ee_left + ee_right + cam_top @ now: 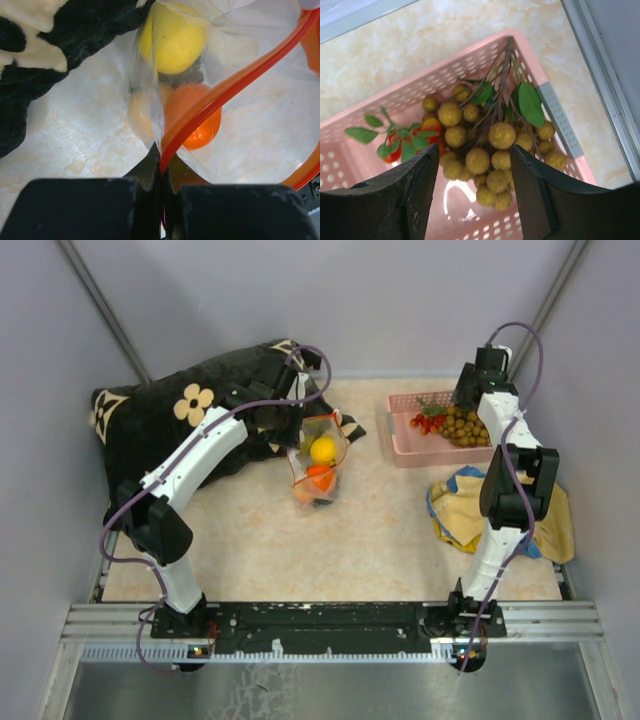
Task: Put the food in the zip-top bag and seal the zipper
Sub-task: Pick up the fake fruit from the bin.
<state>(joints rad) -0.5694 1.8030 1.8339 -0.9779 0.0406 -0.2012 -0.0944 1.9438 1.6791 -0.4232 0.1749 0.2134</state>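
**Bag held open, right claw over the basket**

The left claw (162, 172) is pinched shut on the orange-red zipper (235, 82) of the clear bag (318, 465) at the centre of the top view, likely to keep its mouth open; a yellow fruit (172, 37) and an orange one (197, 125) already sit inside. The right claw (472, 175) hangs with jaws apart, gripping nothing, over the tan-brown bunch (490, 150) in the pink basket (395, 97), upper right.

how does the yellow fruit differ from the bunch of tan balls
The yellow fruit is one smooth, large ball; the bunch of tan balls is many small rough ones on a stem with green leaves. The yellow fruit already sits inside the clear bag, while the bunch lies in the pink basket. Both are round toy food.
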